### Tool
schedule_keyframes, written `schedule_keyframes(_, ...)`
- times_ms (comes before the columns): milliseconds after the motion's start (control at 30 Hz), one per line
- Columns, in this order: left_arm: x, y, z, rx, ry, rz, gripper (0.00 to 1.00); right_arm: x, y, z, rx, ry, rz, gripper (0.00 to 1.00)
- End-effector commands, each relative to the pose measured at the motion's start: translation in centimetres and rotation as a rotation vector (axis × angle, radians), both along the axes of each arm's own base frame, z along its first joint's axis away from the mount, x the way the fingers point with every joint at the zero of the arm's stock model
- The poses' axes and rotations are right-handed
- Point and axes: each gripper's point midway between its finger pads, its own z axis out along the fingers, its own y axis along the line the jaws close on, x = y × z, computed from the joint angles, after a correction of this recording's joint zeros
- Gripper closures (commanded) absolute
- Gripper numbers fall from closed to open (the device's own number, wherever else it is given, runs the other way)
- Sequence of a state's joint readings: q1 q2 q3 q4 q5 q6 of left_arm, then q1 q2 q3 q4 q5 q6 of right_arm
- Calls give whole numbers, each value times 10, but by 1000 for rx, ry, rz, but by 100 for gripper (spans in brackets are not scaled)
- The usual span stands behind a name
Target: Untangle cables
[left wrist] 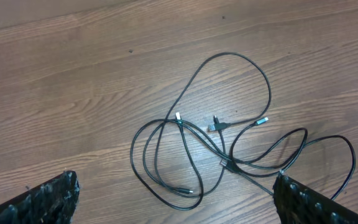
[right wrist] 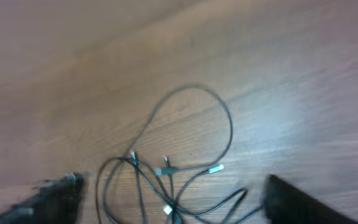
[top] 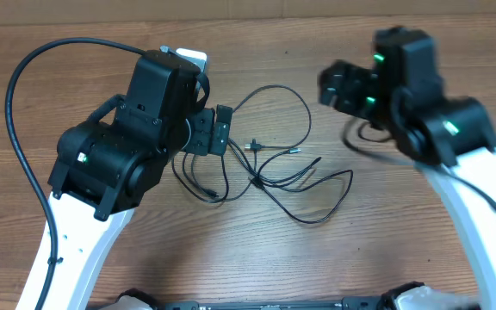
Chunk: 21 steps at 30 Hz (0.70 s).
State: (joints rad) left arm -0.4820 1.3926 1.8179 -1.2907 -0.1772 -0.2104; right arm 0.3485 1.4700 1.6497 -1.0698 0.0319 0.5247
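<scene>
Thin black cables (top: 257,180) lie in a loose tangle on the wooden table, looped and crossing near the middle, with small silver plug ends (left wrist: 263,120). My left gripper (top: 213,129) hovers just left of the tangle. In the left wrist view it (left wrist: 176,202) stands wide open over the cables (left wrist: 227,163), holding nothing. My right gripper (top: 338,86) is blurred, above and to the right of the tangle. From the right wrist its fingers (right wrist: 303,202) are far apart, so it (right wrist: 176,202) is open, and the cables (right wrist: 169,169) lie on the table between them, untouched.
A white wrist camera shows on the left arm. That arm's thick black cable (top: 15,129) arcs over the table's left side. Bare wood (top: 368,215) surrounds the tangle on the right and front.
</scene>
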Motion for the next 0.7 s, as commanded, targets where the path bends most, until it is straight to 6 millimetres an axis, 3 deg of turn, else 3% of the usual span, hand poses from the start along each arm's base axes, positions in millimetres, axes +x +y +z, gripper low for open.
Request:
schedule_keyframes(0,2,4,1,3,-6,20,1,21,20,-37,0,84,74,1)
schedule_keyframes(167,2,3,1,3,-6,20,1,56,53,-95,95,189,102,0)
schedule_keyframes(233,2,3,1,3,-6,19,1,75,76,-116,192,210,126,0)
schedule_keyframes(433,2,3,1,3,-6,19,1,114,115,-148,406,217,109,0)
schedule_keyframes(667,2,3,1,3,-6,20,0,123,140,-196,505,316,56,0)
